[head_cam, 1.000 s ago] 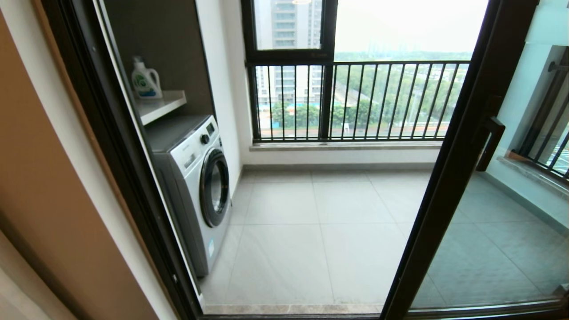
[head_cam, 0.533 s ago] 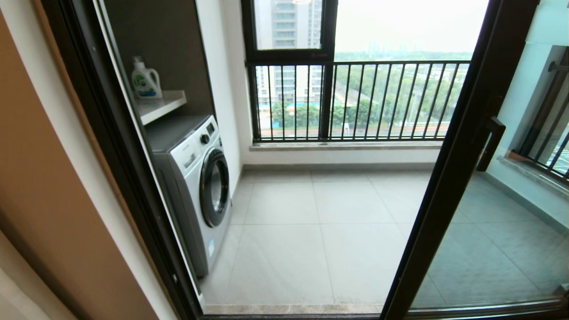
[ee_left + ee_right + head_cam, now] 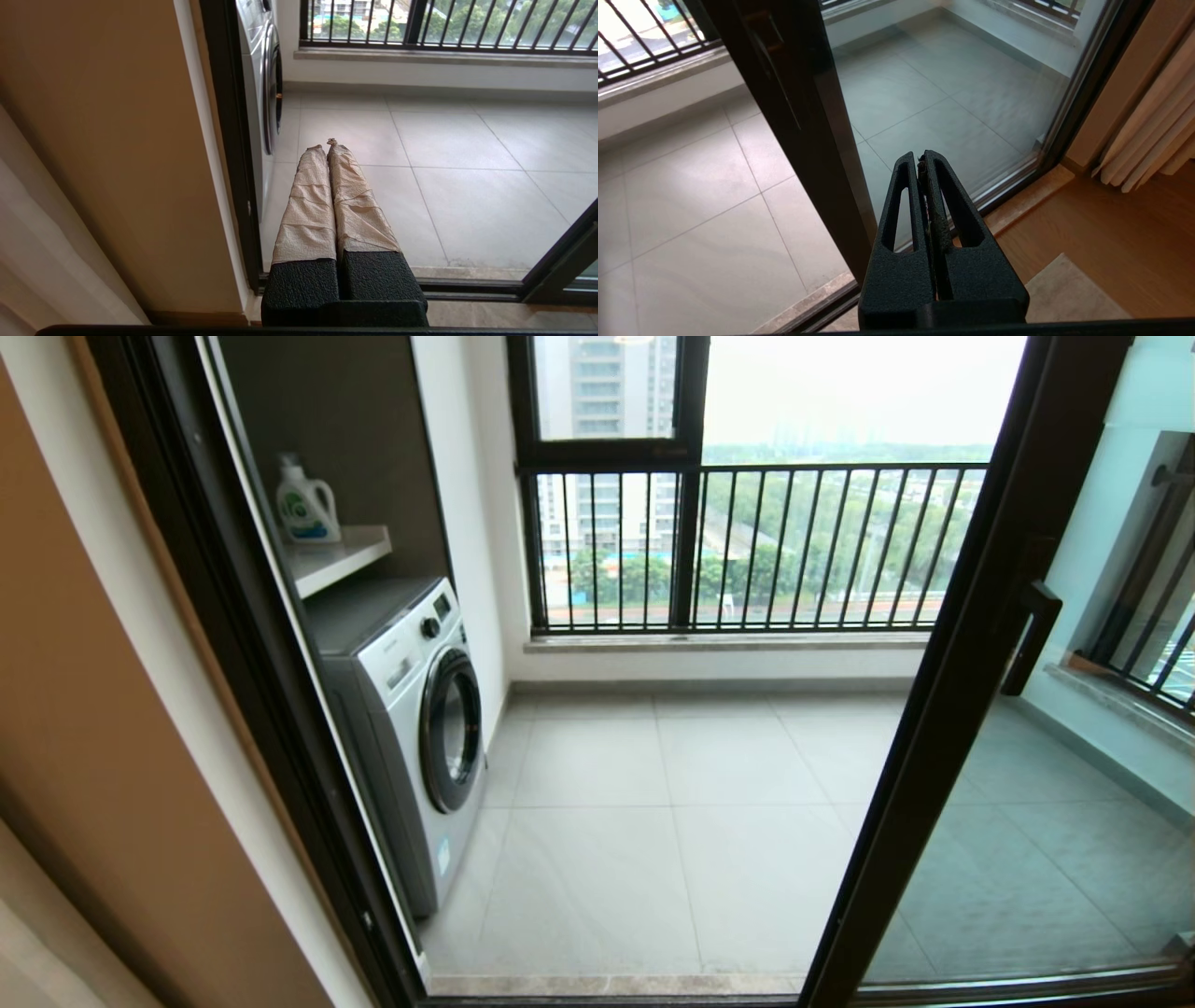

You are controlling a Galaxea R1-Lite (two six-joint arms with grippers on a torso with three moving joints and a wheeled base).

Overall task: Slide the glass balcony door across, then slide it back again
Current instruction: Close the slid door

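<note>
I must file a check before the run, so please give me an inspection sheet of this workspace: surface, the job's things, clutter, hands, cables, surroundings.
Surface: grey tiled balcony floor, bare in the middle.
Job's things: glass balcony door stands at the right, doorway open; its dark bar handle is untouched.
Clutter: washing machine at the left; detergent bottle on the shelf above it.
Hands: left hand shut, held low before the doorway's left side; right hand shut, low before the door's frame; neither touches the door.
Cables: nothing seen.
Surroundings: outer window with black railing bars; curtain and wooden floor indoors.
</note>
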